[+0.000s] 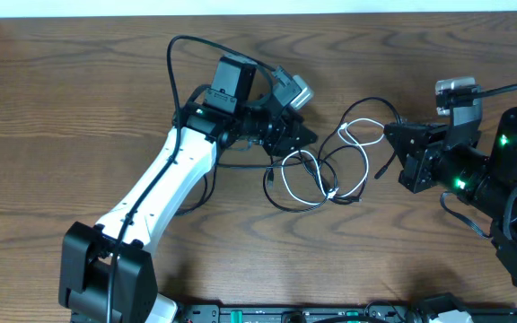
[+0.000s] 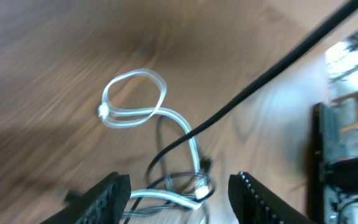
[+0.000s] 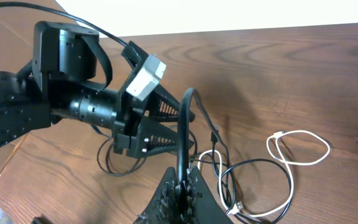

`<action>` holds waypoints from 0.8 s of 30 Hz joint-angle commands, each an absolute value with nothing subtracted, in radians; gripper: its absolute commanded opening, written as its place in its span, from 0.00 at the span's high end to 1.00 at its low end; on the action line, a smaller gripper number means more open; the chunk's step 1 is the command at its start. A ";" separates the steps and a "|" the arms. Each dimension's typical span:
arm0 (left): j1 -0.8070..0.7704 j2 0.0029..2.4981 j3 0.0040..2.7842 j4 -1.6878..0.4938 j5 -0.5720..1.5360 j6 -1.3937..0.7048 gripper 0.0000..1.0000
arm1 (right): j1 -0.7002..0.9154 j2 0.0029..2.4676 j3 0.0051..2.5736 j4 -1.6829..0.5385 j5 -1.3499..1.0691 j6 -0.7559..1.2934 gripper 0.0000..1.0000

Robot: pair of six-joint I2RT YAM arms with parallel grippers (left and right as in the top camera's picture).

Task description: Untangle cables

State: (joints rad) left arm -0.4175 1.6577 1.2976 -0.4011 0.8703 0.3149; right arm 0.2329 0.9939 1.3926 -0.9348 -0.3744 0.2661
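**A:** Cables [image 1: 317, 175] first — a loose knot of thin cords lying mid-bench, right between the two arms.

**B:** The white cable [image 2: 193, 143] stands out. It makes one small loop flat on the wood, then runs back into the black loops, where a small plug sits.

**A:** Look at the right wrist view — a black cable [image 3: 181, 134] rises straight up out of the right end effector [image 3: 182, 183], arches over and drops toward the heap.

**B:** So that one is clamped on the black cable, fingers pressed together around it.

**A:** And the left end effector [image 1: 302, 135] is partly spread, with its fingers apart, hovering over the near edge of the tangle. Nothing is gripped there that I can see.

**B:** From above, its tip points at the knot from the left and the right one faces it from the right, with the heap between them.

**A:** All of it is on the brown wood-grain bench [image 1: 79, 90], and the white loop lies nearest the right arm.
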 commanded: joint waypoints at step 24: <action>-0.528 1.776 1.313 -0.248 0.909 0.293 0.92 | 0.223 0.990 1.415 -0.935 -0.431 0.249 0.99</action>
